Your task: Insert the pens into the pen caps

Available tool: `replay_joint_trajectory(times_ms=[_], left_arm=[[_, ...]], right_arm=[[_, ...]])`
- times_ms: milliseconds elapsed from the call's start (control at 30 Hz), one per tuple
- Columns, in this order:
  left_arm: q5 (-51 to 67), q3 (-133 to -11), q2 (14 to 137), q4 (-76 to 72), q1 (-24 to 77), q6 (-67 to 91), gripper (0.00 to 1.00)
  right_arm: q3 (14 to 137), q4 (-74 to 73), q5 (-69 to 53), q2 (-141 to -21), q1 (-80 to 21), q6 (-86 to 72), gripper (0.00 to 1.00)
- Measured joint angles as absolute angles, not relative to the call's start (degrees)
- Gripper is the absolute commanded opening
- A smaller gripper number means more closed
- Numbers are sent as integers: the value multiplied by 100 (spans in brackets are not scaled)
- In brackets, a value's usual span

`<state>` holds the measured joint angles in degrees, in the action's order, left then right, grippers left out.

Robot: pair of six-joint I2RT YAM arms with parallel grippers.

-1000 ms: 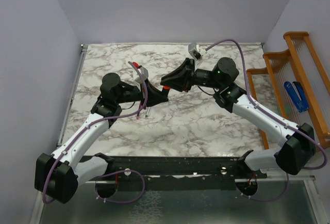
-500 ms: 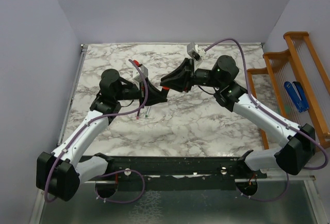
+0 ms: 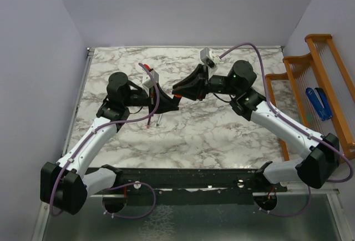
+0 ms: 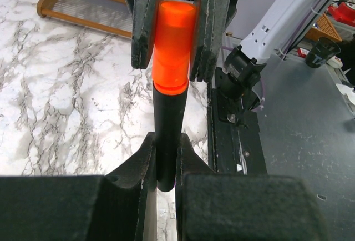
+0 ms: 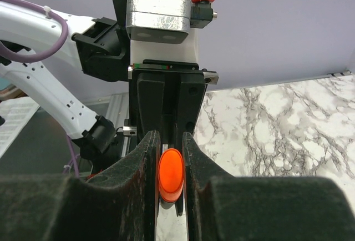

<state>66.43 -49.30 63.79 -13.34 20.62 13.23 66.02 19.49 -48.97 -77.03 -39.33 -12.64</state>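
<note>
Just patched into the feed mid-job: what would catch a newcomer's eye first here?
The bright orange cap, pinched in the right hand, sits on the end of the black marker that the left hand grips lower down, filling the left wrist view. From above, both hands meet nose to nose over the middle of the marble table, and an orange wooden rack stands off its right edge.

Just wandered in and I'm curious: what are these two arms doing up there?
They are capping a pen in mid-air above the marble table. The left gripper pinches the black marker, the right gripper pinches the orange cap, and the cap looks pushed onto the marker's end.
</note>
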Motion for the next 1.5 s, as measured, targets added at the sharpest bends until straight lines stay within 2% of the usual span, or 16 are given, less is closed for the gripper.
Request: replay_joint_trajectory(times_ms=[1033,1500], left_arm=[[6479,-4952,6254,-1308,1951,1304,0],[7043,-5301,6462,-1039,1721,1280,0]], right_arm=[[6169,2888,-4134,-7791,-4206,-1457,1],[6340,2545,-4160,-7789,-4259,-784,1]])
